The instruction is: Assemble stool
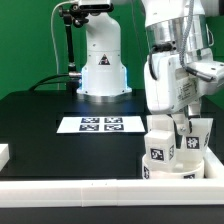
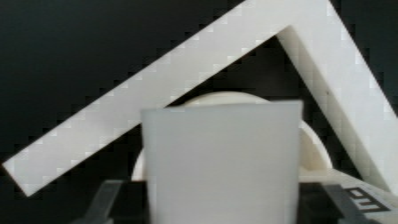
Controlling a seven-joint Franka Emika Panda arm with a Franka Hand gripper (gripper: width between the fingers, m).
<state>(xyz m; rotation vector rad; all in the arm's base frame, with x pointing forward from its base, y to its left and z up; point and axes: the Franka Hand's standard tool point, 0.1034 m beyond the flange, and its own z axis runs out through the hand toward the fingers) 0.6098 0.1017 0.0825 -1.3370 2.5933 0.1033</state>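
My gripper [image 1: 186, 122] hangs over the exterior view's right front corner, shut on a white stool leg [image 1: 192, 136] that carries a black-and-white tag. In the wrist view the leg [image 2: 217, 165] is a broad white block filling the space between the two dark fingers [image 2: 118, 200]. Past its far end shows the round white seat [image 2: 228, 99], lying in the corner of the rails. In the exterior view the tagged seat [image 1: 172, 170] sits low under the gripper, with another tagged white leg [image 1: 159, 149] upright on it beside the held one.
White border rails [image 1: 80, 189] run along the front and right edges and meet in a corner [image 2: 299, 20] just beyond the seat. The marker board [image 1: 100, 124] lies mid-table. The arm's white base [image 1: 103, 65] stands behind. A small white block [image 1: 4, 154] sits at the left edge.
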